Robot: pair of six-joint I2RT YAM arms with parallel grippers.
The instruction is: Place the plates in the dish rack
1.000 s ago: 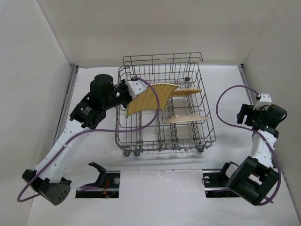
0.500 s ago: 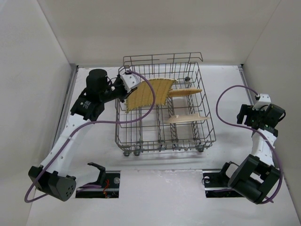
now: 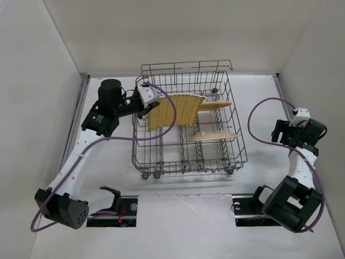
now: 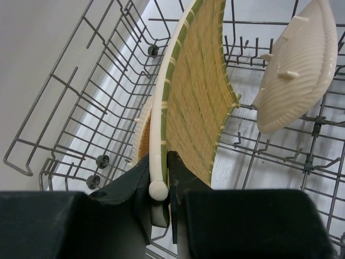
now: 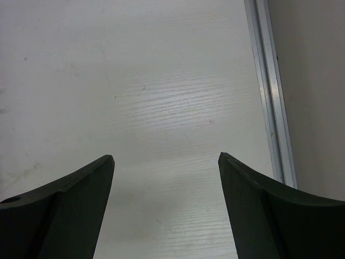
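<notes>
The grey wire dish rack [image 3: 240, 147] stands mid-table. My left gripper [image 3: 149, 101] is shut on the rim of a yellow woven plate [image 3: 177, 109], holding it on edge over the rack's far left part. In the left wrist view the fingers [image 4: 161, 183] pinch the pale rim of this plate [image 4: 197, 91] above the rack's wires [image 4: 81, 108]. Two pale plates stand in the right half of the rack, one farther [image 3: 216, 105], one nearer [image 3: 213, 136]. My right gripper [image 3: 298, 133] hangs open over bare table to the right, nothing between its fingers [image 5: 166, 162].
A pale ribbed plate [image 4: 299, 70] stands between tines right of the held one. A sliver of another plate edge [image 4: 141, 132] shows just left of it. White walls close in the table on three sides. A metal rail [image 5: 269, 97] runs along the right edge.
My left gripper has carried the yellow plate a little back and left over the rack, then eased it right, with the plate standing more on edge. The right arm has not moved.
</notes>
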